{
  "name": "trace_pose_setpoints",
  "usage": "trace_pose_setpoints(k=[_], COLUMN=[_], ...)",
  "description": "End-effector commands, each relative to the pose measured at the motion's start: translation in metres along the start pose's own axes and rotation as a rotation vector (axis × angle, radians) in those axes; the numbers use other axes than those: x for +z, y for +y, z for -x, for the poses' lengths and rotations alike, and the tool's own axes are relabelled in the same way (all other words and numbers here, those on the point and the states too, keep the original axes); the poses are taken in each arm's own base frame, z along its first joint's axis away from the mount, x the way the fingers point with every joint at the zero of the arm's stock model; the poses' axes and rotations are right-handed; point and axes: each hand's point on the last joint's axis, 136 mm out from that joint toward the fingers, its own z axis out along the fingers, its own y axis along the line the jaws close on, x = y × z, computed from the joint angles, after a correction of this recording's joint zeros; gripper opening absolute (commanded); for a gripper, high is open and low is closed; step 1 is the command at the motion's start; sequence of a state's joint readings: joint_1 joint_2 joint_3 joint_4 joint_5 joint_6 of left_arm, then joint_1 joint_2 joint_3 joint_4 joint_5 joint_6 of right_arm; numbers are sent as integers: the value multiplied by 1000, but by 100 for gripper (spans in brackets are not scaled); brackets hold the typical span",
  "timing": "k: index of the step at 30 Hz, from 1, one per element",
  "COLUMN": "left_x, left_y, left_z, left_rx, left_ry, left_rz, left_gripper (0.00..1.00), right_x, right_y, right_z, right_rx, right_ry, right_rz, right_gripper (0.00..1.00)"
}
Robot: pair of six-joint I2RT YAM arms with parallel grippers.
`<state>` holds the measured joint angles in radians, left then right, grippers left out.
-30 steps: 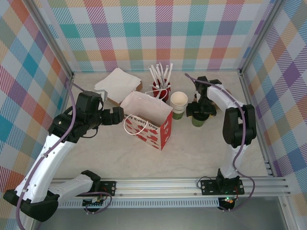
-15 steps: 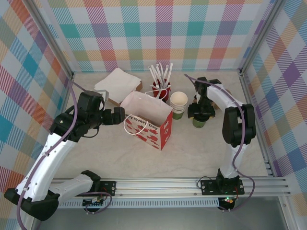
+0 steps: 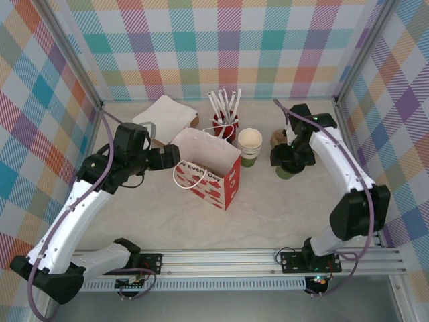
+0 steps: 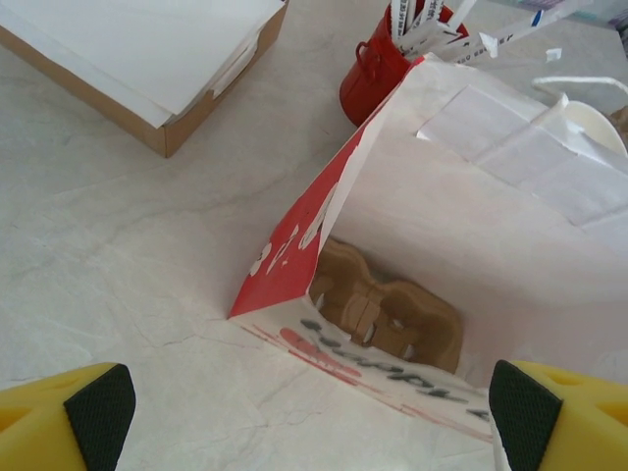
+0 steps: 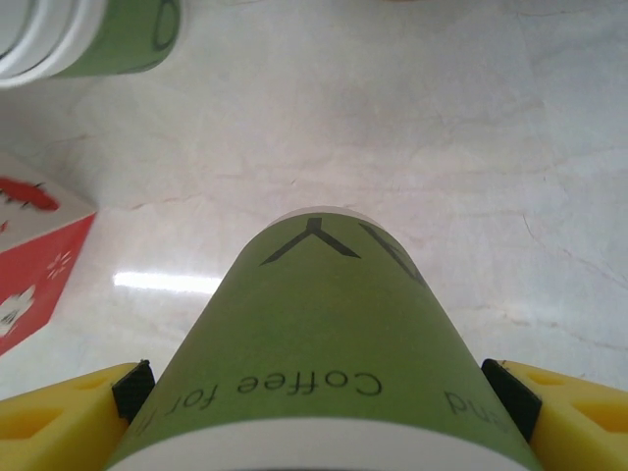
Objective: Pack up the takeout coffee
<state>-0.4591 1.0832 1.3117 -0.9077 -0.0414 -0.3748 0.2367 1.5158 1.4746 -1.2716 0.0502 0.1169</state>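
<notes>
1. The bench [image 3: 268, 215] lies beneath both pairs of jaws.
2. The red-and-white paper bag [image 3: 208, 176] stands open-mouthed just ahead of the left jaws, which gape wide and hold nothing.
3. One green cup [image 5: 324, 363] is clamped between the right jaws, with the pads [image 5: 130, 388] against its sides.
4. A stack of green cups [image 5: 93, 39] stands ahead of the right jaws, off to their left.

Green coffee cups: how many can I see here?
About 5. A stack of about four green cups stands beside the paper bag; the other green cup is clamped in the right hand. More could be hidden behind that arm.
</notes>
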Motion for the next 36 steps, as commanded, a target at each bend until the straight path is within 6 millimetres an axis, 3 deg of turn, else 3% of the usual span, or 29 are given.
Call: trace_pose_setpoints(k=[1, 10, 18, 21, 27, 36], left_x=[8, 30, 54, 57, 62, 66], left_y=[-7, -9, -9, -10, -13, -20], left_z=[16, 32, 20, 14, 5, -7], left_rx=[-40, -59, -77, -85, -105, -120], left_ry=[-33, -50, 15, 36, 70, 114], left_rz=[-21, 11, 12, 5, -21, -72], left_gripper=[95, 91, 85, 85, 80, 68], right_x=[-35, -131, -176, -178, -159, -129], right_y=[17, 69, 140, 170, 215, 243], right_z=[-22, -20, 1, 8, 19, 14], right_rx=[-39, -184, -377, -445, -510, -549], right_ry=[7, -171, -272, -285, -270, -186], right_rz=[60, 134, 211, 245, 310, 318], right_gripper=[72, 71, 70, 70, 69, 68])
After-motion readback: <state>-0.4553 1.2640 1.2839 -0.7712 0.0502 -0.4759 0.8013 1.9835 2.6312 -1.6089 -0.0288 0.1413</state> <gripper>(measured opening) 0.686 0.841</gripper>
